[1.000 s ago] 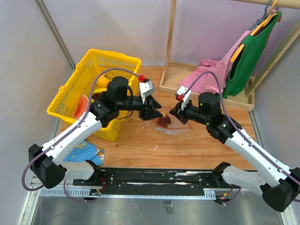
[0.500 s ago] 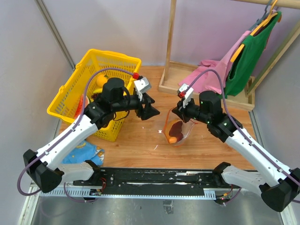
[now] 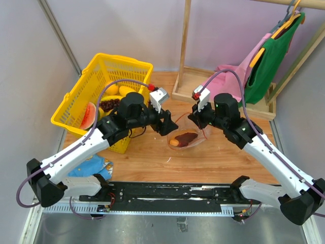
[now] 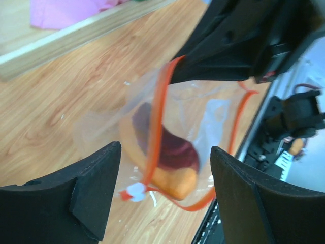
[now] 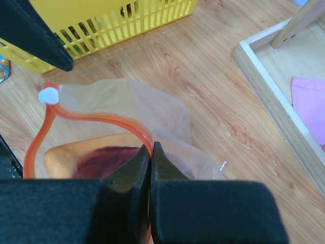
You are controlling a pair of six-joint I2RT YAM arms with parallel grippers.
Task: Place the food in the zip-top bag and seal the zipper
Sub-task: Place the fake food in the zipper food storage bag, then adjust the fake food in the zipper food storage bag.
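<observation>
Left gripper (image 4: 165, 152) is standing with its jaws wide apart, gripping nothing, hovering just beside the bag (image 5: 167, 114) and facing its open mouth.

Starting at the far left, the basket (image 3: 71, 104) is holding most of the food: a watermelon wedge (image 3: 90, 115), yellow fruits (image 3: 115, 90) and dark pieces (image 3: 107, 104). Sealing now would be leaving all of that out. Reaching over there, you are risking a brush of the left arm against the bag, which is sitting close to that wrist.

In the middle, the bag is holding 2 pieces, an orange piece (image 3: 174, 143) and a dark red piece (image 3: 187, 136), both low inside. The zipper (image 5: 101, 118) is gaping in a loop, with the slider (image 5: 49, 95) at the end nearest the left gripper. You cannot tell from these views whether the bag's bottom is resting on the table (image 3: 152, 162) or hanging clear of it.

On the right, the right gripper (image 5: 151, 147) is clamped tight on the zipper at 1 spot, and that single pinch is carrying the whole mouth. If the thin strip is slipping out, the mouth is collapsing and the 2 pieces may be rolling out onto the table. Closing the left jaws where they are now could be catching the near lip, folding the mouth shut or knocking the slider.
</observation>
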